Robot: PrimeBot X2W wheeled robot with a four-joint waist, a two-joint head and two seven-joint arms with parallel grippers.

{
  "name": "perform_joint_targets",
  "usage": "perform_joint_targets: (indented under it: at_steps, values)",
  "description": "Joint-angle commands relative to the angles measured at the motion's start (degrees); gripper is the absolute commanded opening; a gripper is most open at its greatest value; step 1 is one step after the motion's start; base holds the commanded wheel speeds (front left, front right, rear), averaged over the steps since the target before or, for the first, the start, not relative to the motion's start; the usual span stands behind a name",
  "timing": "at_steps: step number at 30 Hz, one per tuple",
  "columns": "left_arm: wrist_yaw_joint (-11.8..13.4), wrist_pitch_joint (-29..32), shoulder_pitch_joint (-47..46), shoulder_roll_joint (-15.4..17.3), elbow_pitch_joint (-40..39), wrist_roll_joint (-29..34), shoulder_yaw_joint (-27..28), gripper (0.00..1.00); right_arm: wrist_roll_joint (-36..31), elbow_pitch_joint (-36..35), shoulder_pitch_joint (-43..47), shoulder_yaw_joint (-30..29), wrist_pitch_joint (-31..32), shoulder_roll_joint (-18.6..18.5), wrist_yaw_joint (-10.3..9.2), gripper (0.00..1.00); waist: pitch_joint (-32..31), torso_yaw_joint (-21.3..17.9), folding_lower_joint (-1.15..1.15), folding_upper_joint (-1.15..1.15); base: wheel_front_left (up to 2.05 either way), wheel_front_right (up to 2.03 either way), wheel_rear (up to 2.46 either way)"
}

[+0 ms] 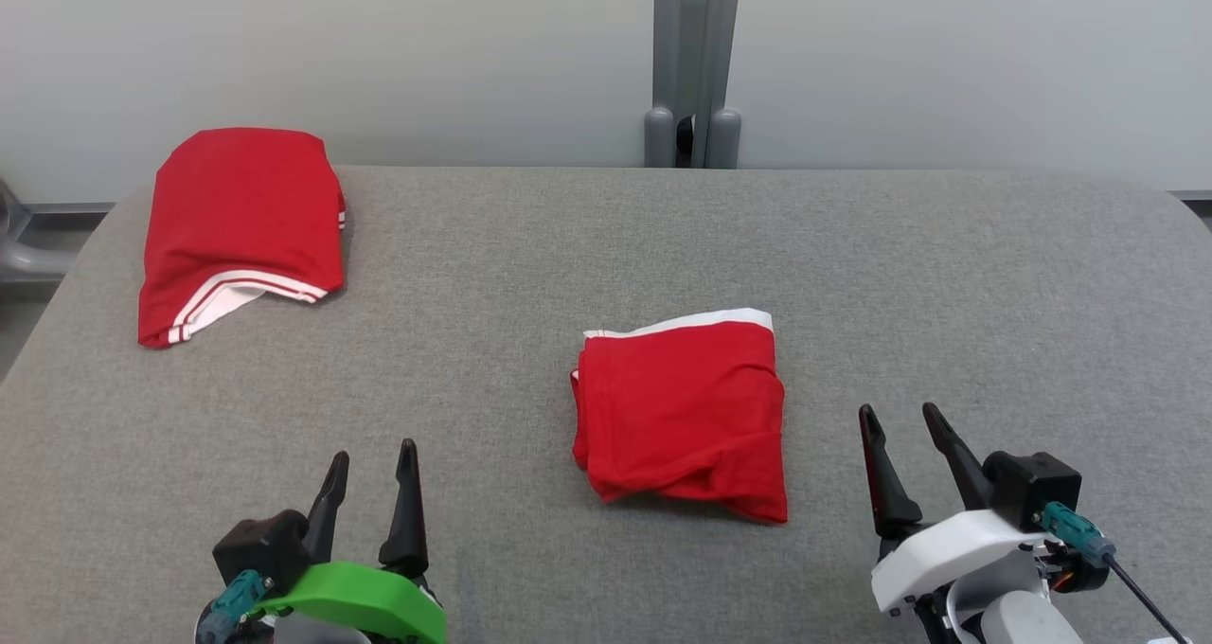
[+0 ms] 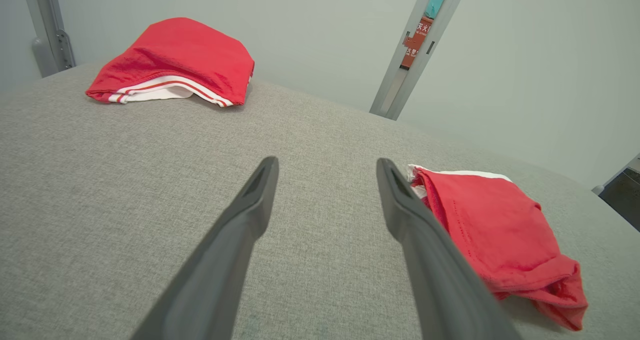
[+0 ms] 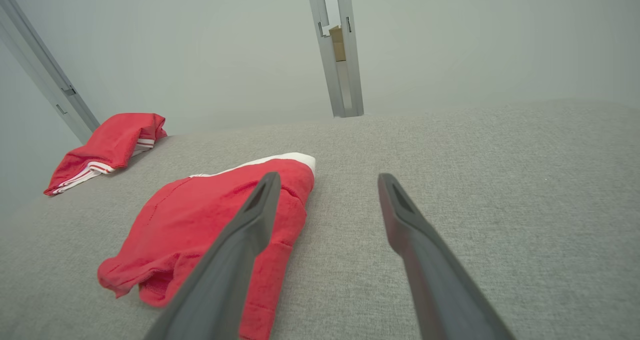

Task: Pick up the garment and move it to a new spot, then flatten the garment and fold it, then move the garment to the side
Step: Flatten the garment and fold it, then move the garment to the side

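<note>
A folded red garment [image 1: 682, 412] with a white band along its far edge lies near the middle of the grey table [image 1: 606, 246]; it also appears as the red garment [image 2: 495, 235] in the left wrist view and the red garment [image 3: 210, 220] in the right wrist view. My left gripper [image 1: 374, 456] stands open at the lower left, well to the left of it, holding nothing. To the garment's right my right gripper [image 1: 898, 417] is open and empty too. In the wrist views the left gripper [image 2: 327, 165] and right gripper [image 3: 327, 180] hover above bare cloth.
A second folded red garment [image 1: 241, 227] with white stripes lies at the table's far left corner, also seen as the striped garment [image 2: 175, 62] and the striped garment [image 3: 107, 147]. A grey post [image 1: 691, 62] stands against the pale wall behind the table.
</note>
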Motion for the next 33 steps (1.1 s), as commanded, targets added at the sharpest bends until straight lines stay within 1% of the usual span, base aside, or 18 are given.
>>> perform_joint_targets:
  at_steps: [1, 9, 17, 21, 24, 29, 33]
  values:
    - [-0.02, 0.0, 1.12, 0.35, 0.23, 0.8, 0.08, 1.0, 0.2, -0.52, 1.03, 0.0, -0.25, -0.12, -0.02, 1.0, -0.29, -0.23, 0.0, 0.0, 0.0, 0.0, 0.0]
    - [-0.5, 0.01, 1.48, -0.11, 0.33, 1.79, 0.47, 1.0, -0.61, -1.55, 2.03, -0.46, -0.26, -0.13, -0.02, 1.0, -0.88, -0.4, 0.0, 0.0, 0.0, 0.0, 0.0]
    - [-0.3, 0.01, 1.56, -0.11, 0.34, 1.9, 0.68, 1.0, -1.31, -1.2, 2.29, -1.01, -0.27, -0.13, -0.02, 1.0, -0.6, -0.1, 0.0, 0.0, 0.0, 0.0, 0.0]
    - [-0.24, 0.01, 1.17, -0.19, 0.17, 1.94, 0.5, 1.0, -1.5, -0.54, 1.04, -1.11, 0.98, -0.13, -0.02, 1.0, -0.17, 0.38, 0.0, 0.0, 0.0, 0.0, 0.0]
    - [-0.34, 0.1, 0.5, -0.23, -0.06, 2.02, 0.26, 1.0, -0.1, -0.82, -1.28, -0.58, 3.63, -0.12, -0.02, 1.0, 0.4, 1.1, 0.0, 0.0, 0.0, 0.0, 0.0]
    - [-0.39, 0.24, -0.45, -0.32, -0.57, 2.01, -0.15, 1.0, -1.2, -0.73, -6.18, -1.07, 9.72, -0.13, -0.02, 1.0, 1.45, 3.0, 0.0, 0.0, 0.0, 0.0, 0.0]
    - [-0.68, 0.42, -0.98, -0.51, -0.92, 1.94, -0.54, 1.0, -2.09, 1.22, -10.17, -1.86, 14.75, -0.13, -0.02, 1.0, 2.58, 5.35, 0.0, 0.0, 0.0, 0.0, 0.0]
